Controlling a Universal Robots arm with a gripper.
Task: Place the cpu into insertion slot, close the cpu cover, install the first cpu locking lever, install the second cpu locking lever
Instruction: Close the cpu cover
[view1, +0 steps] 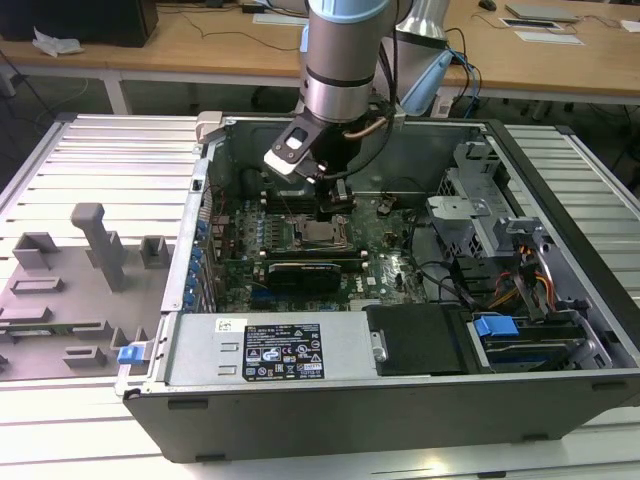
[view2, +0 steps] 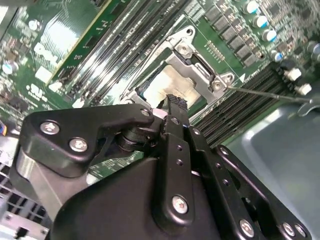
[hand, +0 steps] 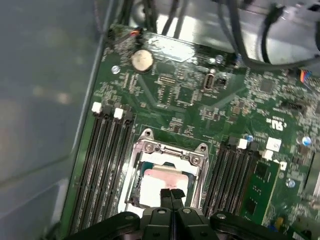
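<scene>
In the exterior view my gripper hangs inside the open computer case, just above the insertion slot in the middle of the green motherboard. In both wrist views the fingers are pressed together with nothing between them, and the tips of my gripper sit over the cpu. The cpu lies in the slot with its silver top showing. The cpu cover appears to lie flat around it as a silver frame. One thin wire locking lever sticks out sideways from the socket corner, unlatched.
Black memory slots run along both sides of the socket. A long black expansion card lies in front of it, with the power supply nearer still. Drive cages and cables crowd the exterior view's right.
</scene>
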